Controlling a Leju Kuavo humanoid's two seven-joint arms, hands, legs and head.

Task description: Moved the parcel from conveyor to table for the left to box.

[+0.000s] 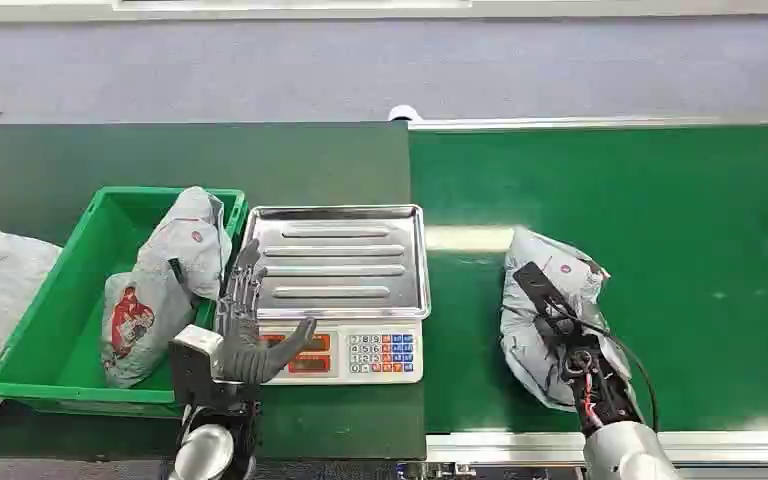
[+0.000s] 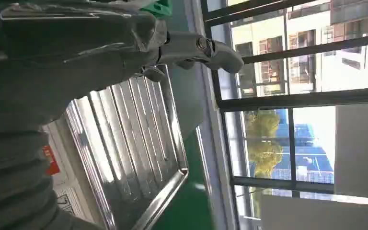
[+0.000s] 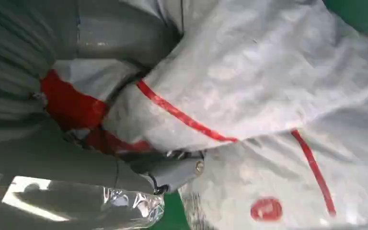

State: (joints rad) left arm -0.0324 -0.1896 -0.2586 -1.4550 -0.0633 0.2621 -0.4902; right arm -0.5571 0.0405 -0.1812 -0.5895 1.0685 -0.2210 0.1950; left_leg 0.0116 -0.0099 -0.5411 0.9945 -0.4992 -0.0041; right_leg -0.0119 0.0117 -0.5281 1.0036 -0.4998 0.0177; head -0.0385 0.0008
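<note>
Green conveyor [image 1: 680, 200]: right hand [image 1: 570, 340] clasps grey parcel [image 1: 545, 300]; left hand [image 1: 245, 335] raised, fingers spread, empty.

I read the parcel [image 1: 545, 320] as crinkled grey plastic film, slightly glossy, with red print | conveyor [image 1: 660, 230] belt matt green, smooth | scale tray [image 1: 345, 260] ribbed polished metal, reflective | bin [image 1: 70, 300] smooth green plastic, semi-gloss | my right hand [image 1: 580, 365] dark matt with exposed wires | left hand [image 1: 245, 335] matt grey.

Four parcels [image 1: 550, 315] [image 1: 165, 285], one bin [image 1: 60, 320], one scale [image 1: 345, 290].
</note>
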